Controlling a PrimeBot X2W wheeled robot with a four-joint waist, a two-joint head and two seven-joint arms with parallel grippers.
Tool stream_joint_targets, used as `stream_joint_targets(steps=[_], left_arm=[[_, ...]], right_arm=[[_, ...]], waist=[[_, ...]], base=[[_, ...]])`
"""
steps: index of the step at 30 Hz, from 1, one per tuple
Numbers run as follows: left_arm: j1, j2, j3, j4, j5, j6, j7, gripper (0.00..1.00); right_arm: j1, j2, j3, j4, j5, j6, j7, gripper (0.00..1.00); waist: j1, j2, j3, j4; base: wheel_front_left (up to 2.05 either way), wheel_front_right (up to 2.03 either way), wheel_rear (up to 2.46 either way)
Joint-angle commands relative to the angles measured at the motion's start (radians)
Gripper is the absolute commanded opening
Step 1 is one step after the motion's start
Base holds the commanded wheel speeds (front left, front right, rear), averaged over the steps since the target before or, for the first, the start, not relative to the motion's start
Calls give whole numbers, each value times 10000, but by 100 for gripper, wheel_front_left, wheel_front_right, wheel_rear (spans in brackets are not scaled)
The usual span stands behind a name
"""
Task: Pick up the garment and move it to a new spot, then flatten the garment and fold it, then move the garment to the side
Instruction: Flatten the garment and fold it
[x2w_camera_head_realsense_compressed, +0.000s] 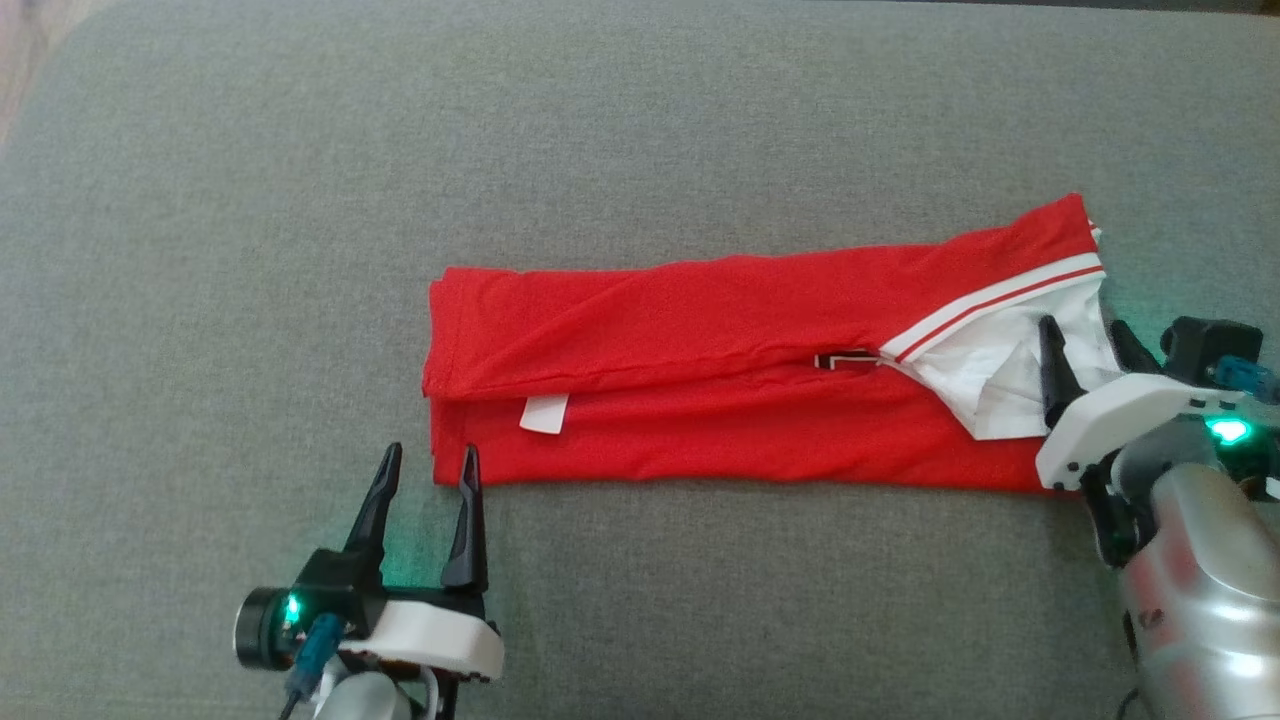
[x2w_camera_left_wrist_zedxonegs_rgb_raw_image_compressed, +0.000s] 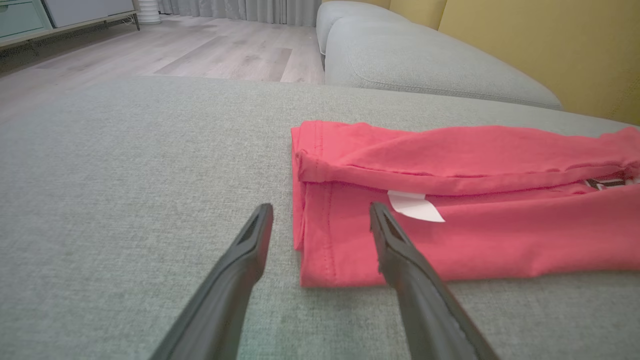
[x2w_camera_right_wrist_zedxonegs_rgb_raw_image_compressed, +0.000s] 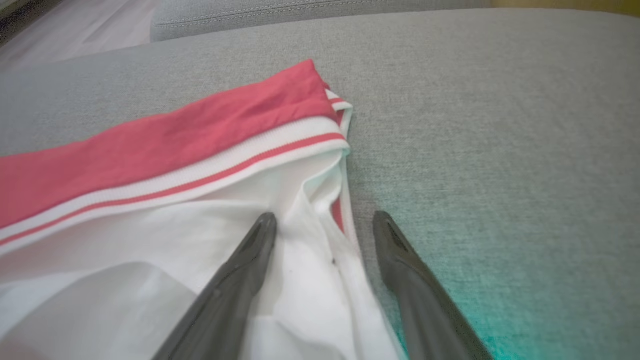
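The garment (x2w_camera_head_realsense_compressed: 700, 370) is a red shirt folded into a long strip across the grey cushion, with a white collar (x2w_camera_head_realsense_compressed: 1000, 370) at its right end and a small white tag (x2w_camera_head_realsense_compressed: 545, 412) near its left end. My left gripper (x2w_camera_head_realsense_compressed: 430, 455) is open at the strip's near left corner. In the left wrist view this gripper (x2w_camera_left_wrist_zedxonegs_rgb_raw_image_compressed: 321, 207) has its right finger over the garment (x2w_camera_left_wrist_zedxonegs_rgb_raw_image_compressed: 475, 240) and its left finger over bare cushion. My right gripper (x2w_camera_head_realsense_compressed: 1085, 330) is open at the collar end. In the right wrist view it (x2w_camera_right_wrist_zedxonegs_rgb_raw_image_compressed: 325, 217) straddles the edge of the garment (x2w_camera_right_wrist_zedxonegs_rgb_raw_image_compressed: 175, 145).
The grey sofa cushion (x2w_camera_head_realsense_compressed: 640, 130) stretches wide on all sides of the shirt. Beyond its far edge the left wrist view shows another sofa cushion (x2w_camera_left_wrist_zedxonegs_rgb_raw_image_compressed: 425, 65), a wooden floor (x2w_camera_left_wrist_zedxonegs_rgb_raw_image_compressed: 200, 45) and a yellow wall (x2w_camera_left_wrist_zedxonegs_rgb_raw_image_compressed: 550, 40).
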Motion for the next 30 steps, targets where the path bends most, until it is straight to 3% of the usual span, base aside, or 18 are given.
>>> stream_joint_targets(steps=[1, 2, 3, 7, 11, 15, 22, 30], left_arm=[[-250, 19, 312, -251, -44, 49, -64, 100], [-241, 19, 341, -251, -39, 54, -64, 100], [-232, 19, 375, -247, -36, 59, -64, 100], [-220, 19, 390, -239, -76, 35, -64, 100], [-203, 19, 277, -207, -140, 2, -65, 100], [-101, 19, 98, -77, -196, -57, -65, 100], [39, 19, -161, 93, -255, -106, -65, 100], [235, 18, -407, 209, -99, -176, -65, 100]], right_arm=[[239, 165, 405, 245, 56, -7, 295, 99], [278, 181, 450, 329, 212, -7, 336, 64], [311, 178, 529, 389, 344, -7, 354, 0], [279, -147, 557, 288, 712, -7, -192, 0], [136, -676, -90, 44, 898, -7, -1367, 0], [219, -587, -48, -449, 1186, -7, -1819, 0], [755, 237, 1672, -2377, 2565, -7, -1864, 0], [1288, 697, 3859, -4301, 3946, -7, -924, 0]], waist=[[0, 0, -13, -8], [0, 0, -26, -27], [0, 0, -56, -62], [0, 0, -224, -268], [0, 0, -585, -490], [0, 0, -887, -518], [0, 0, -1222, 4], [0, 0, -1388, 1552]], base=[[0, 0, 0], [0, 0, 0], [0, 0, 0], [0, 0, 0], [0, 0, 0], [0, 0, 0], [0, 0, 0], [0, 0, 0]])
